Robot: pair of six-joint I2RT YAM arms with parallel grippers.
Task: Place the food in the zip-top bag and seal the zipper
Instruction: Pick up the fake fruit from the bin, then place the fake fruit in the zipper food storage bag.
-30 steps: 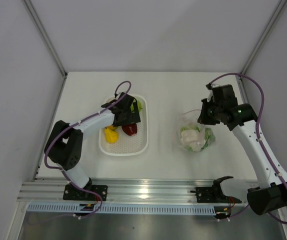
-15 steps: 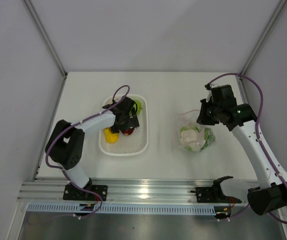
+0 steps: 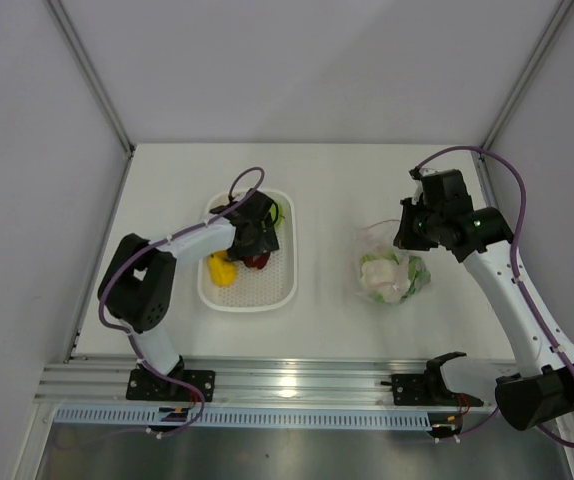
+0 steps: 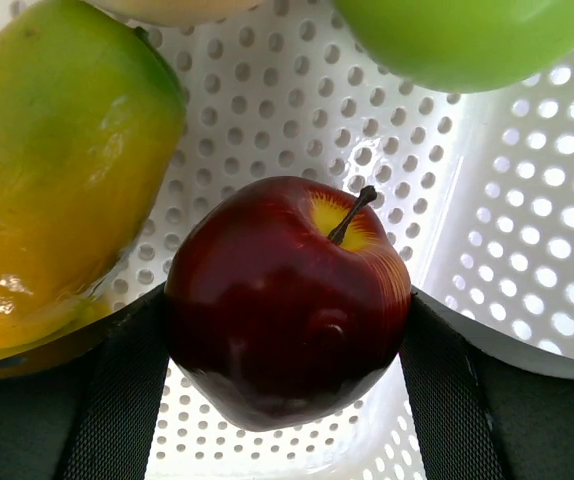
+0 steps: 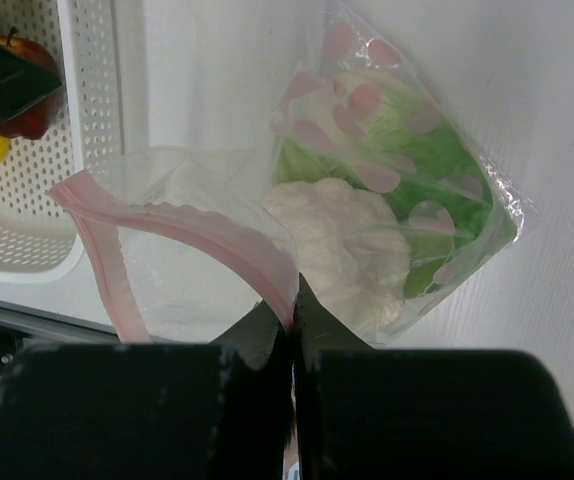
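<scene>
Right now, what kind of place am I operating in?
Probably a lab robot test booth, not a kitchen: bare white panel walls around a white table, an aluminium mounting rail, and toy fruit in a white perforated plastic basket.

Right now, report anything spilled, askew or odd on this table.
Nothing stands out. The dark red apple sits in the white perforated basket between the left jaws. The right jaws pinch the pink zipper strip of the clear plastic bag, with a green-leaved white toy cauliflower inside. Nothing has spilled.
</scene>
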